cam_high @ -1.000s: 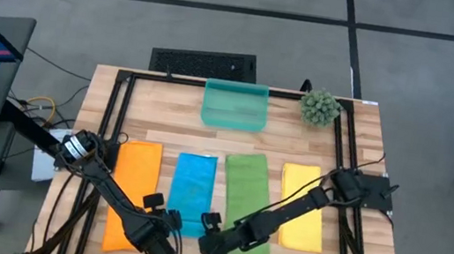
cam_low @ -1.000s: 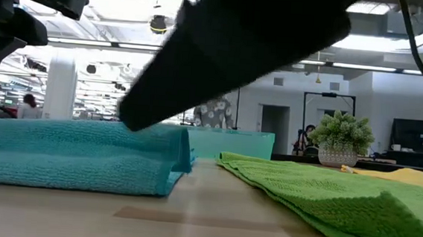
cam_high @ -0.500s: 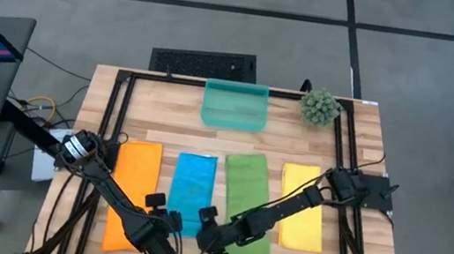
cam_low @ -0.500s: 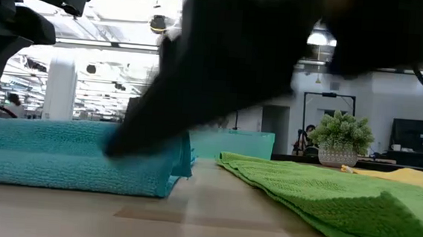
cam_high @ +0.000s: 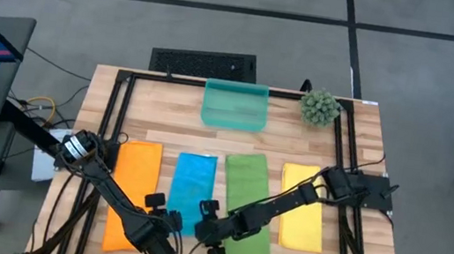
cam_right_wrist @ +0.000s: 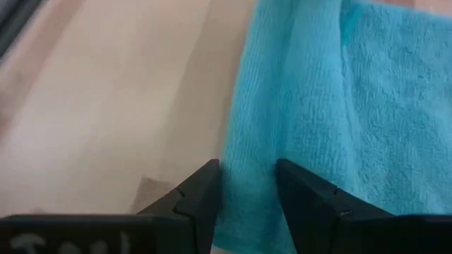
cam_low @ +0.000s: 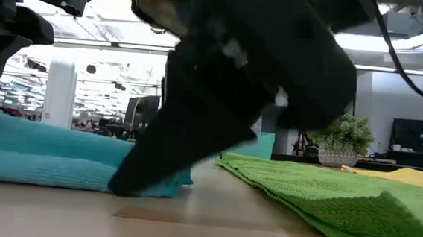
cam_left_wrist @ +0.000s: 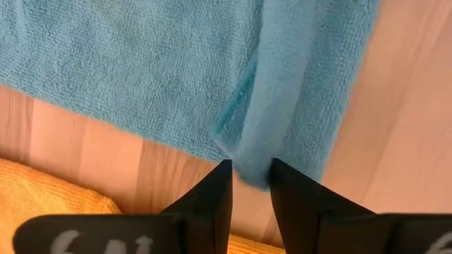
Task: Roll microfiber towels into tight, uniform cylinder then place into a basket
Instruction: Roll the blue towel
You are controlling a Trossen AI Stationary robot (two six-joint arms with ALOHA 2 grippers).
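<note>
At the worktop's [cam_high: 168,101] near edge, both claws work the blue towel [cam_high: 192,183]: the left claw [cam_left_wrist: 248,185] pinches its folded near corner, and the right claw [cam_right_wrist: 247,185] straddles the opposite folded edge, fingers snug against the cloth. Far back, the teal basket [cam_high: 234,106] sits.

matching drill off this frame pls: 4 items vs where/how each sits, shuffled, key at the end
Items:
1. blue towel
2. yellow towel
3. basket
4. orange towel

States:
A. far edge of the table, beside the plant ball
B. flat, outermost on the left arm's side
C. near end folded up, a gripper at each corner
D. flat, partly under the right arm

Pairs: 1-C, 2-D, 3-A, 4-B
</note>
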